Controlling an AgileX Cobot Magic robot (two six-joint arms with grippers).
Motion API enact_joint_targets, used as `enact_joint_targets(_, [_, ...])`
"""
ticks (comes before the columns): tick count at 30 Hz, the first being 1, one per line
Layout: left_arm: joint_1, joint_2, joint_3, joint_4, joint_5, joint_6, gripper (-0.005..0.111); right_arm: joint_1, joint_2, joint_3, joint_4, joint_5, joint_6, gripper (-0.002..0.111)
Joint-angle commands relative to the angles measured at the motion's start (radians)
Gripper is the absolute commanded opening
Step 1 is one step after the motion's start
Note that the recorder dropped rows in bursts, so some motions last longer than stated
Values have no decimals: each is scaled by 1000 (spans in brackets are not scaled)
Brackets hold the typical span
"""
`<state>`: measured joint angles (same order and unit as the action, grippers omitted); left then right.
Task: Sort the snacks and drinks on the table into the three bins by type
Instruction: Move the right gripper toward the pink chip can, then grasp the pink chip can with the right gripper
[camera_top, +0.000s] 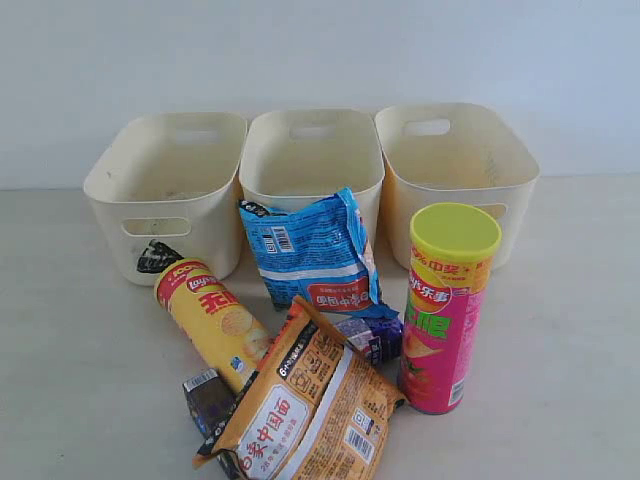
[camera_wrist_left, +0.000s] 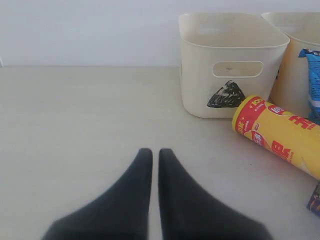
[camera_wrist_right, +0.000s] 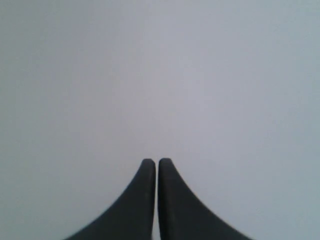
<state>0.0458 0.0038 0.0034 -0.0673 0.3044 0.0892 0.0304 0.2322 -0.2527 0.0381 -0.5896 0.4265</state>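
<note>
Though pinched shut and empty, hangs above the pale surface (camera_wrist_left: 75, 130), apart from the pile: left claw (camera_wrist_left: 151, 152). Equally shut and empty, against a blank backdrop: right claw (camera_wrist_right: 152, 162). Nearest in the heap: orange-brown bag (camera_top: 305, 405), draped over dark carton (camera_top: 207, 398) and touching yellow canister (camera_top: 215, 325), lying on its side. Just behind: second carton (camera_top: 370, 338), beside upright pink canister (camera_top: 445, 310). Further back: blue bag (camera_top: 312, 255), propped against the middle of three bins (camera_top: 300, 170), nothing visible inside. Risks dragging the carton along when lifting the bag; risks rolling the yellow canister if nudged; risks toppling the tall pink one with a careless sweep.
</note>
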Motion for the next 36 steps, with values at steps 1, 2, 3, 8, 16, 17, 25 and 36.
enact_joint_targets(1, [4, -4, -3, -3, -16, -10, 4, 2, 176, -100, 1, -112, -60, 0])
enact_joint_targets(2, [4, -4, -3, -3, -16, -10, 4, 2, 224, -122, 1, -126, -60, 0])
enact_joint_targets(3, [4, -4, -3, -3, -16, -10, 4, 2, 272, -143, 1, -121, -60, 0])
enact_joint_targets(8, [4, -4, -3, -3, -16, -10, 4, 2, 476, -283, -79, 206, -78, 0])
enact_joint_targets(16, [4, -4, -3, -3, -16, -10, 4, 2, 780, -599, -183, 1063, -282, 0])
enact_joint_targets(17, [4, -4, -3, -3, -16, -10, 4, 2, 810, -638, -153, 1142, -345, 0])
enact_joint_targets(25, [4, -4, -3, -3, -16, -10, 4, 2, 896, -794, 242, 1601, -841, 1])
enact_joint_targets(36, [4, -4, -3, -3, -16, -10, 4, 56, 895, -794, 543, 1718, -1065, 90])
